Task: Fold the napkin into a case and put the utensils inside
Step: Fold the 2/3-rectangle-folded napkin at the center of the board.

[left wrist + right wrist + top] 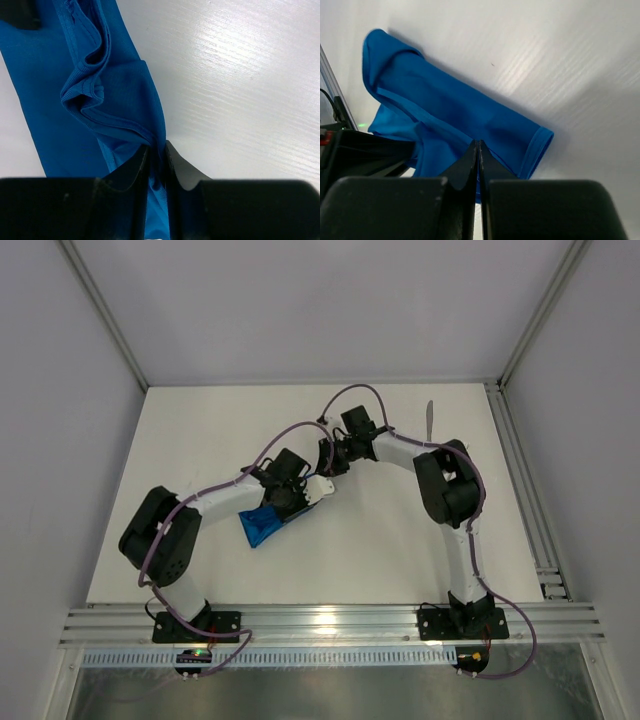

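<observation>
Where hem bunches, napkin (115, 100) edge between near-closed left jaws; right jaws together, empty.

You see a white table (200, 440) boxed in by pale grey walls (60, 390), with a ribbed aluminium rail (330, 622) along its near edge and another rail (525, 490) down its right side.

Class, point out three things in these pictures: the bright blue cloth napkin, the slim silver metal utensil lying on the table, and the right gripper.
Bright blue cloth napkin (455, 112): right wrist view, middle of the folded cloth.
Slim silver metal utensil (429, 420): top view, mid-length.
Right gripper (478, 152): right wrist view, between the fingertips.
</observation>
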Controlling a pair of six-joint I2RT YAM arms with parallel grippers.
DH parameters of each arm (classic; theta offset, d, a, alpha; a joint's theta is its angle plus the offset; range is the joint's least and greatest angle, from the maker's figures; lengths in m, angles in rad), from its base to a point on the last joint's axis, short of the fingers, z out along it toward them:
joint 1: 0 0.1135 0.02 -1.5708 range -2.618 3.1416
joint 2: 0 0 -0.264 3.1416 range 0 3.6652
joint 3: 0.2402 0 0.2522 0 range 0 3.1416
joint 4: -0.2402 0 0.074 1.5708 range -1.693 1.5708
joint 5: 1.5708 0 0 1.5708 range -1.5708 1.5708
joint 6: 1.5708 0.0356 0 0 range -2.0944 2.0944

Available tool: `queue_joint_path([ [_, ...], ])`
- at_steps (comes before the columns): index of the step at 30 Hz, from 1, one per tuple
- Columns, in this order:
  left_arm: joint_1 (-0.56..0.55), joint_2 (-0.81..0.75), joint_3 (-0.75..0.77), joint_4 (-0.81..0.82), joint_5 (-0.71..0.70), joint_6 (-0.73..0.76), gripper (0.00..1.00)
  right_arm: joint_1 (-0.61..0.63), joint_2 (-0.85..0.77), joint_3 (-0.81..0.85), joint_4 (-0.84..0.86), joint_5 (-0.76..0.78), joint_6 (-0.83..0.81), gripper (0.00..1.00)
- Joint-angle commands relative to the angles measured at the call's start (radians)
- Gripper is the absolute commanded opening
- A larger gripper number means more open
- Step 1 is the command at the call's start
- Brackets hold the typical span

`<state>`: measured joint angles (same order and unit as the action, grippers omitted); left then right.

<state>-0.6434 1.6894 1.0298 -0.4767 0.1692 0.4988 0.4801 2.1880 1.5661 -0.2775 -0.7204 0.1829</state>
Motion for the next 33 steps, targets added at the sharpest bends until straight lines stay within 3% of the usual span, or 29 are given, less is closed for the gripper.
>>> queue_joint_path([
  [1, 0.001, -0.043, 0.015, -0.01, 0.01, 0.012, 0.18, 0.018, 0.019, -0.043, 0.037, -0.024, 0.013, 0.04],
  [4, -0.001, -0.036, 0.027, -0.019, 0.001, 0.015, 0.11, 0.022, 0.029, -0.064, 0.035, 0.005, 0.018, 0.04],
  [15, -0.002, -0.017, 0.121, -0.02, -0.046, 0.078, 0.11, 0.023, 0.022, -0.078, -0.017, 0.056, -0.025, 0.04],
  [28, 0.01, 0.059, 0.138, -0.033, -0.068, 0.211, 0.24, 0.023, -0.011, -0.083, -0.074, 0.033, -0.103, 0.04],
  [30, 0.011, 0.062, 0.138, -0.048, -0.05, 0.219, 0.25, 0.023, -0.023, -0.078, -0.091, 0.018, -0.128, 0.06],
  [33, 0.014, 0.064, 0.136, -0.063, -0.025, 0.231, 0.24, 0.023, -0.052, -0.075, -0.104, -0.014, -0.166, 0.18],
])
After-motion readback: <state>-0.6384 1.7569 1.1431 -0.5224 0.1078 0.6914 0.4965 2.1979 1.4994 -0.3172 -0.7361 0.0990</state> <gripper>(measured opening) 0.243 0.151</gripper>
